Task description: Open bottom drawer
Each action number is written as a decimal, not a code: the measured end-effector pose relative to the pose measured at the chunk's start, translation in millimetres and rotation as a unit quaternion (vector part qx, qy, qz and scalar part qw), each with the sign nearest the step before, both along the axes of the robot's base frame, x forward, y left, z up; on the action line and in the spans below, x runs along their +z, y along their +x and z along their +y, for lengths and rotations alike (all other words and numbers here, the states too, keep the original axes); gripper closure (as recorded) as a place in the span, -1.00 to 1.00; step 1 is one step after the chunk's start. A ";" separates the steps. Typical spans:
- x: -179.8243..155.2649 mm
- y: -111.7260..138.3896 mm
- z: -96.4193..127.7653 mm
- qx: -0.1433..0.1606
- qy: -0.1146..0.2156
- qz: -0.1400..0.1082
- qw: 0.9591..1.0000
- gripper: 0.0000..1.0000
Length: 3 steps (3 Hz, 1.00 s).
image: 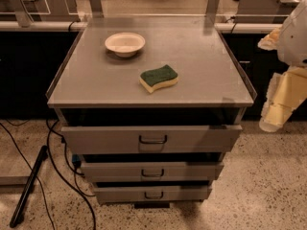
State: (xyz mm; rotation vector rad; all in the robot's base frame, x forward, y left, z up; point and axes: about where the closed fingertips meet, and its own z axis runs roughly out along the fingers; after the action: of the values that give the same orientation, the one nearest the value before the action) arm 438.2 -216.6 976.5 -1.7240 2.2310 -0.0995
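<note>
The bottom drawer [152, 193] is the narrowest grey front, lowest of three on the grey metal cabinet, with a small dark loop handle [153, 195] at its centre. It sits slightly recessed under the middle drawer [152, 171], which sits under the widest top drawer [152, 139]. My gripper [274, 118], pale cream and white, hangs at the right edge of the camera view. It is beside the cabinet's right front corner higher than the cabinet top, well above and to the right of the bottom drawer and touching nothing.
On the cabinet top [192, 47] lie a white bowl [124, 43] and a green-and-yellow sponge [159, 77]. Black cables [57, 166] and a dark bar [29, 188] lie on the speckled floor at the left. Dark counters stand behind.
</note>
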 end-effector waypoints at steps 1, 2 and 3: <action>0.0 0.0 0.0 0.000 0.000 0.000 1.000 -1.00; 0.2 -0.1 0.1 0.000 0.000 -0.001 1.000 -0.80; -7.5 -3.8 0.3 -0.004 0.010 -0.003 1.000 -0.37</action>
State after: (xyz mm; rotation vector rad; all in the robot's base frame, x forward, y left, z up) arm 434.4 -216.3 969.0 -1.7019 2.2274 -0.0840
